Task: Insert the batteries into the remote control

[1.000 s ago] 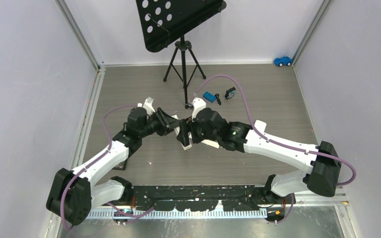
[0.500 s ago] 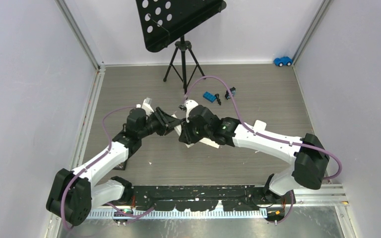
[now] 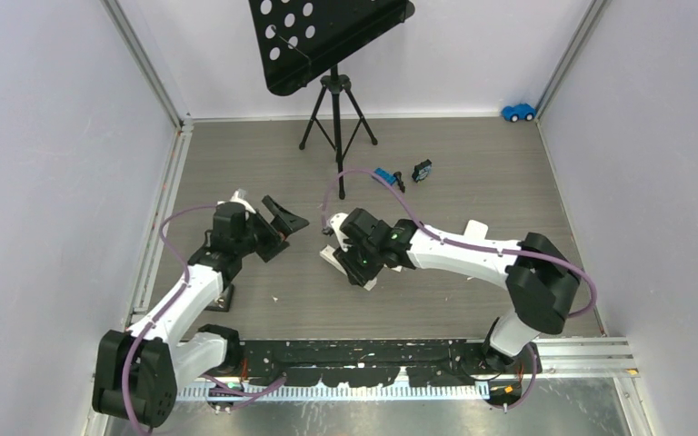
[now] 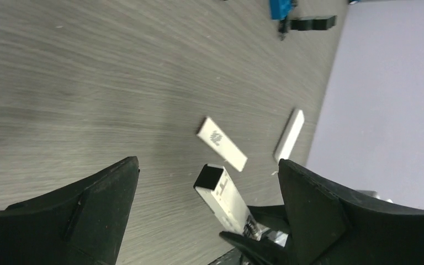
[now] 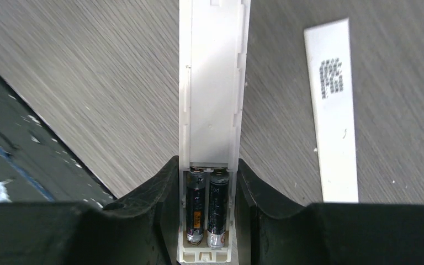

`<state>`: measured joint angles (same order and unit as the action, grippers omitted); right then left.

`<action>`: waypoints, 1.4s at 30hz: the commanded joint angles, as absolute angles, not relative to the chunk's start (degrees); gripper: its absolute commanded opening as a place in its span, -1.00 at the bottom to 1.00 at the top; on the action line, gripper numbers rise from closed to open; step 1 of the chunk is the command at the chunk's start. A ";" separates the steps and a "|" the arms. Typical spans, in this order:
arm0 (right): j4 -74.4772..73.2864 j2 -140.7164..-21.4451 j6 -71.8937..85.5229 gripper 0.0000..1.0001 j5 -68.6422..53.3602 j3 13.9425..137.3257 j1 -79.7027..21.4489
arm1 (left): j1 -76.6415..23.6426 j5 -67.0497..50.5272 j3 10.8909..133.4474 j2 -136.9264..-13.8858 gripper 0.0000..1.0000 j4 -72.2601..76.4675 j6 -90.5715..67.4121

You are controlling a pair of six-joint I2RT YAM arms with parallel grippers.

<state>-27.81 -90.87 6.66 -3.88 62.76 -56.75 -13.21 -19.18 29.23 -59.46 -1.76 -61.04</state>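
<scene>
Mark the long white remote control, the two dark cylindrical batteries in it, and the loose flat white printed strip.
long white remote control (image 5: pixel 212 83), right wrist view, bare back panel.
two dark cylindrical batteries (image 5: pixel 197 207), right wrist view, left cell's body.
flat white strip (image 5: pixel 337 143), right wrist view, blank middle.

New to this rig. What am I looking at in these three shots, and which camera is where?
Two robot arms are bolted at a table's near edge. The wide picture is from a fixed camera overhead; the other two are from a camera on each wrist. The left gripper is open and empty. The right gripper clamps a white remote whose open compartment has two batteries seated. On the table lie a flat white labelled strip, probably the cover, a blue brick and a small black block.
</scene>
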 commanded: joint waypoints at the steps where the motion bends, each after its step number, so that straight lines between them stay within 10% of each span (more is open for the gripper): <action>1: -32.17 -92.32 0.40 -0.87 -3.40 62.94 -56.79 | -12.67 -14.56 32.43 -57.99 0.99 -11.76 -51.20; 14: -36.64 -102.13 -3.77 -0.79 4.48 65.70 -61.09 | -12.07 -10.76 35.43 -58.93 0.99 -16.06 -44.55; 27: -37.25 -98.20 -1.79 0.21 5.48 65.12 -61.17 | -11.80 -19.15 37.28 -63.89 0.99 -12.68 -41.88; 42: -29.02 -75.24 45.93 0.06 5.40 46.94 -39.67 | -17.05 -28.21 41.98 -82.86 0.48 1.73 -45.36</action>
